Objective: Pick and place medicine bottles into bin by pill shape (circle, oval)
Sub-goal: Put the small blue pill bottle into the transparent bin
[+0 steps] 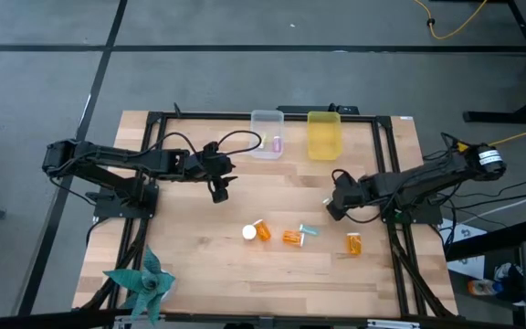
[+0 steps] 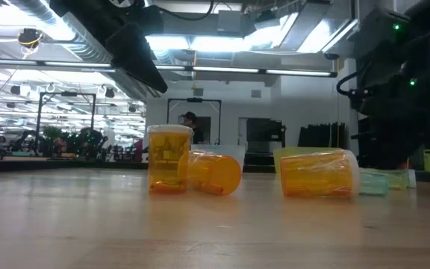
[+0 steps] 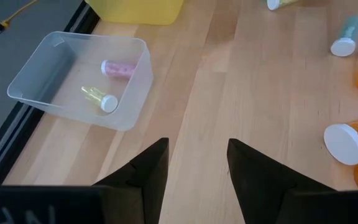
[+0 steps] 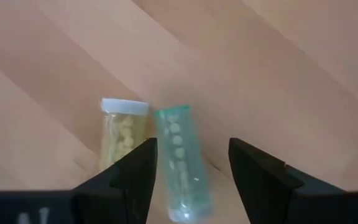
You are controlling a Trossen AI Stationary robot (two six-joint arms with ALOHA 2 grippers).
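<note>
Right wrist view: our right gripper (image 4: 191,163) hangs with fingers spread over a teal vial (image 4: 181,163) touching a yellowish bottle (image 4: 122,135); our left gripper (image 3: 196,167) waits, spread, near the clear bin (image 3: 55,81).

Two bins (image 1: 267,144) at the table's (image 1: 199,265) far edge; bottles (image 1: 290,236) lie nearer, toward its right; pinwheel (image 1: 142,283) at its near-left corner.

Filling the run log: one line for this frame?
left hand: open, near clear bin | right hand: open, over teal vial

Pale matt wood table (image 1: 199,256), glossy translucent amber plastic bottles (image 2: 319,174), clear plastic bin (image 3: 48,74), yellow plastic bin (image 1: 324,135)
</note>
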